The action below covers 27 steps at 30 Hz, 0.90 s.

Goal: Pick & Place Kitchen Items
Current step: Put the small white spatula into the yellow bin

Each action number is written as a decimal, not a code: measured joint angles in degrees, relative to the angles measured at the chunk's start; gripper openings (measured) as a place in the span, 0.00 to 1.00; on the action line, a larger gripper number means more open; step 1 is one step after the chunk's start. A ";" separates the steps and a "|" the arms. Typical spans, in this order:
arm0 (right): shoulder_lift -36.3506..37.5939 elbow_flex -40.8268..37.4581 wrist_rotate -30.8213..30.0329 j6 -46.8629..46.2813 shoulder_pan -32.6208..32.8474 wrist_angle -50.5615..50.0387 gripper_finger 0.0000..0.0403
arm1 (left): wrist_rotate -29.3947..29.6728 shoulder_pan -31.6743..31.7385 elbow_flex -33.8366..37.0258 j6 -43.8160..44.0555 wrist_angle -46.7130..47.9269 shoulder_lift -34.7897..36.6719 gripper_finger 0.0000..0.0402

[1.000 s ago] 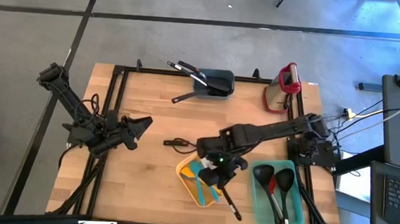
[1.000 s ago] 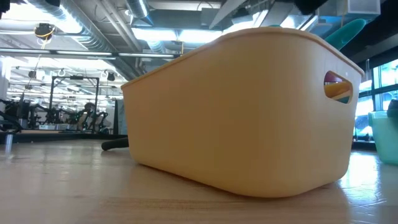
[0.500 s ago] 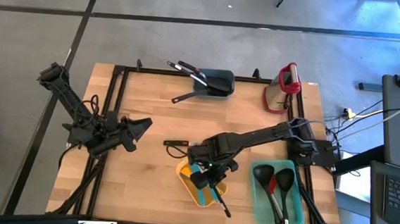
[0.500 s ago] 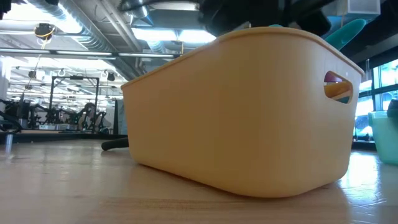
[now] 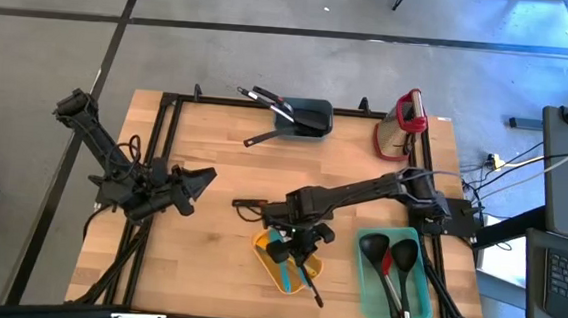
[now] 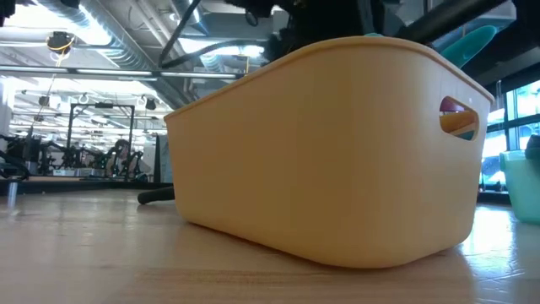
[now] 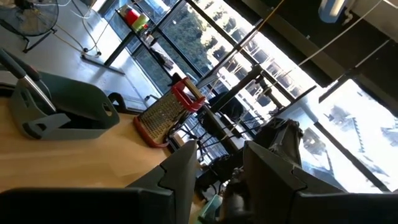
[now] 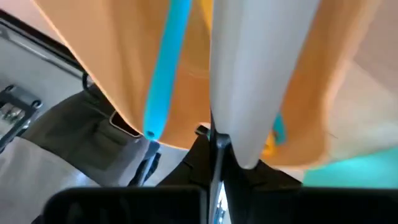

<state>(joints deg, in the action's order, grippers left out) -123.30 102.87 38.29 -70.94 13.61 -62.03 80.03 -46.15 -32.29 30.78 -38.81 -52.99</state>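
**Right gripper over the yellow bin with a white-handled utensil**

High view: The wooden worktop carries several containers. The right gripper reaches in from the right edge to the yellow bin near the front edge, around the middle. Its fingers are clenched on a white-handled utensil, whose dark end sticks out past the bin's front rim. A teal spatula lies inside the bin. Just to the right, at the front right corner, a teal tray holds two black ladles with red trim. A grey bin at the back edge has black utensils lying across it, and a black turner lies in it with its handle sticking out over the front rim. A red grater stands near the back right corner. Another small dark utensil lies on the wood beside the right arm. The left gripper waits above the left part of the worktop, its fingers partly apart and holding nothing.

Low view: The yellow bin fills most of the picture, sitting flat on the wood, with dark arm parts above its rim. A teal spatula head pokes out above the rim.

Left wrist view: The grey bin and the red grater show across the worktop, past the separated fingers.

Right wrist view: The white handle runs forward from the closed fingers, over the yellow bin, with the teal spatula's handle beside it.
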 joint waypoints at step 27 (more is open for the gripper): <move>-1.49 0.00 -2.34 2.23 -1.07 2.86 0.36 | -0.05 -0.43 0.00 -0.04 0.06 -0.02 0.32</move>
<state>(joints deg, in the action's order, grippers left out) -124.79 102.87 35.95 -68.71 12.55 -59.17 79.98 -46.58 -32.29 30.74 -38.74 -53.02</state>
